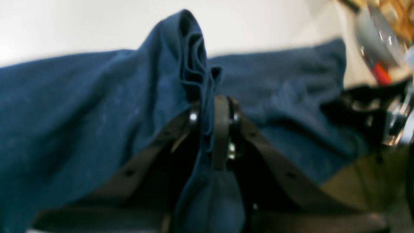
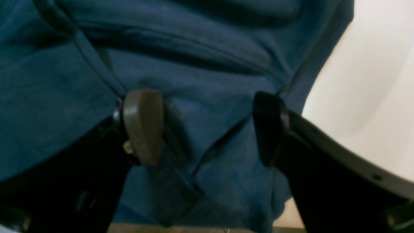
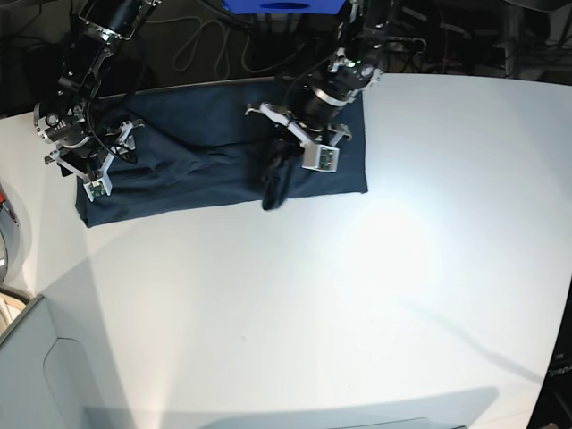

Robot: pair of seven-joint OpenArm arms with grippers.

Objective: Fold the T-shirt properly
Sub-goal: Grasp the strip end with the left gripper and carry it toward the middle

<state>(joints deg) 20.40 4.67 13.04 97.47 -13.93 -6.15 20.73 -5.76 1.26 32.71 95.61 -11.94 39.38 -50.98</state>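
The setting was a robotics laboratory or test bench. A wide, plain white surface (image 3: 357, 295) served as the work area. Two black robot arms were mounted at its far edge. Loose cables (image 3: 201, 45) lay in the dark space behind them, beside a blue box (image 3: 281, 6). Metal framing and equipment (image 3: 527, 40) stood at the far right.

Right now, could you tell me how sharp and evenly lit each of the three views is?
Left wrist view: soft throughout, the pinched T-shirt fold blurred, right-edge clutter smeared. Right wrist view: dim, cloth fairly sharp, fingertips a little soft. Base view: sharpest, with a bright glare patch on the white table.
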